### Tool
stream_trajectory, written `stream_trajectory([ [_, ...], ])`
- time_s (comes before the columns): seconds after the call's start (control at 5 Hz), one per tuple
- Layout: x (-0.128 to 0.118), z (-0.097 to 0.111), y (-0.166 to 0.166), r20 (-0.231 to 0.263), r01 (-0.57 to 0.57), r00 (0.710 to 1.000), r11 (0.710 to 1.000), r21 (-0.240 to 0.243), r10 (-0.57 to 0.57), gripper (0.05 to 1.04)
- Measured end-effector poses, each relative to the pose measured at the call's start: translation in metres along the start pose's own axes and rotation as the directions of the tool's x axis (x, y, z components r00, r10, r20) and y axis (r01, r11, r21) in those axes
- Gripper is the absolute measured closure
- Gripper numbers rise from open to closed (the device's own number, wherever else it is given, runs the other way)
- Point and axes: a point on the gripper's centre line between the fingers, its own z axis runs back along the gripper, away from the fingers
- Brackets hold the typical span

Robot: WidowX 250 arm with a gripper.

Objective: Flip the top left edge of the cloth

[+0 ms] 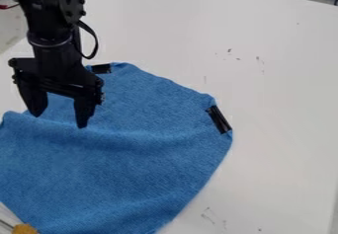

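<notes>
One black gripper (61, 113) hangs over the upper left of a blue cloth (132, 149) on a white table (277, 80), its two fingers (84, 110) spread wide with nothing between them. The cloth lies rumpled, a soft ridge running across it below the fingertips, one strip of black tape (101, 68) at its top edge, partly behind the arm (56, 40), and another (218, 119) at its right corner. The flip appears yet to be made, and the step in hand looks to be the grasp. Line up on the upper left border rather than the middle, so you lift an edge and not a pleat. Go down gently until the tips meet fabric, then pinch firmly; a shallow bite could slip. Raise only a little before carrying the edge inward, toward the lower right, lest you drag the whole cloth.
</notes>
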Motion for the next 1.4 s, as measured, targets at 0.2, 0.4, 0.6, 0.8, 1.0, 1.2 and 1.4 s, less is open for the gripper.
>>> stream_trajectory([
  [0.2, -0.001, -0.004, -0.001, -0.017, 0.003, 1.0, 1.0, -0.002, -0.003, 0.083],
  [0.4, 0.012, -0.009, 0.002, -0.016, 0.033, 0.999, 0.999, -0.014, -0.033, 0.083],
  [0.6, 0.045, -0.019, 0.012, 0.036, 0.074, 0.997, 0.997, -0.022, -0.073, 0.083],
  [0.8, 0.084, -0.031, 0.017, 0.056, 0.12, 0.992, 0.991, -0.055, -0.117, 0.083],
  [1.0, 0.113, -0.052, 0.016, 0.081, 0.14, 0.988, 0.985, -0.099, -0.132, 0.083],
  [1.2, 0.132, -0.081, 0.011, 0.063, 0.174, 0.984, 0.972, -0.155, -0.166, 0.083],
  [1.4, 0.137, -0.086, 0.011, 0.052, 0.17, 0.985, 0.971, -0.166, -0.164, 0.083],
])
